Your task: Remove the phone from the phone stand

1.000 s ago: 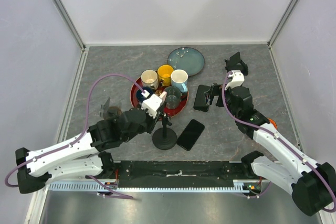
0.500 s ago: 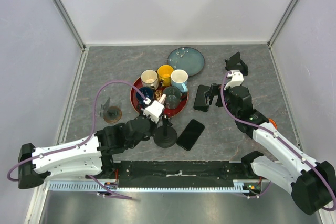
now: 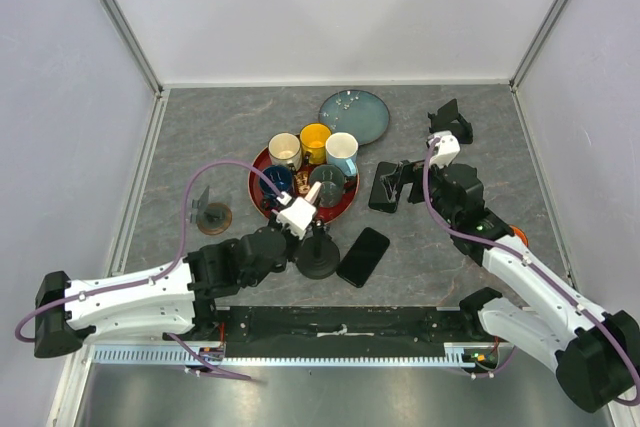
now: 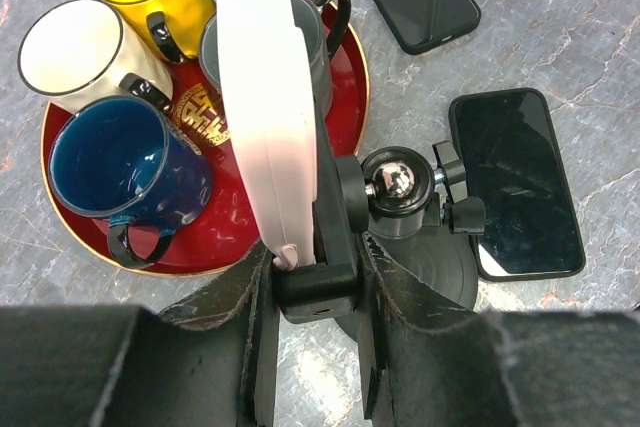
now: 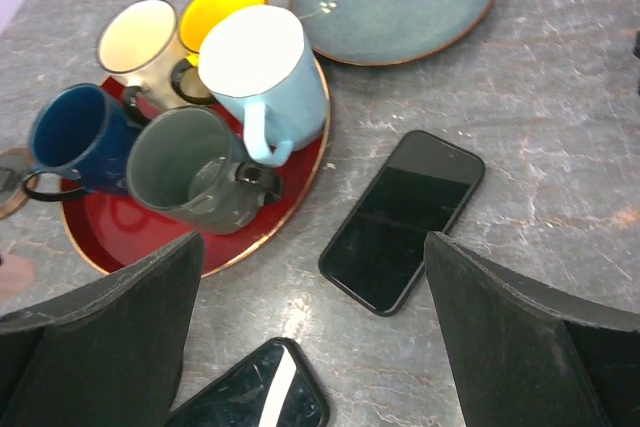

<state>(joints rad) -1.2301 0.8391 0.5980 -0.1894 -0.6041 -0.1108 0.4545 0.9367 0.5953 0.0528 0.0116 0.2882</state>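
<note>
Stretching from wall to wall was a grey marbled table (image 3: 200, 137), boxed in by plain pale walls (image 3: 330, 7) with metal rails in the corners. Near its middle sat a round red tray (image 5: 105, 232) carrying five mugs: cream, yellow, light blue, dark blue and grey. A blue-green plate (image 3: 355, 112) lay flat just behind the tray. Two dark handsets also lay flat on the table. The nearer black phone (image 3: 363, 256) was just to the right of the stand's base. The farther black phone (image 5: 402, 219) lay to the right of the tray.

The phone stand (image 3: 318, 263) stood upright at the near edge of the tray. It was a black post with a shiny ball joint on a round base. The phone (image 4: 265, 97) was white and showed edge-on to the left wrist camera. It was seated in the stand's black cradle, and its length reached out over the mugs.

The left gripper (image 4: 316, 272) was clenched on that cradle, with one finger pressed against each side at the phone's lower end. The right gripper (image 5: 312, 242) hung with its fingers spread wide and held nothing. It was above the farther black phone and well apart from the stand.
</note>
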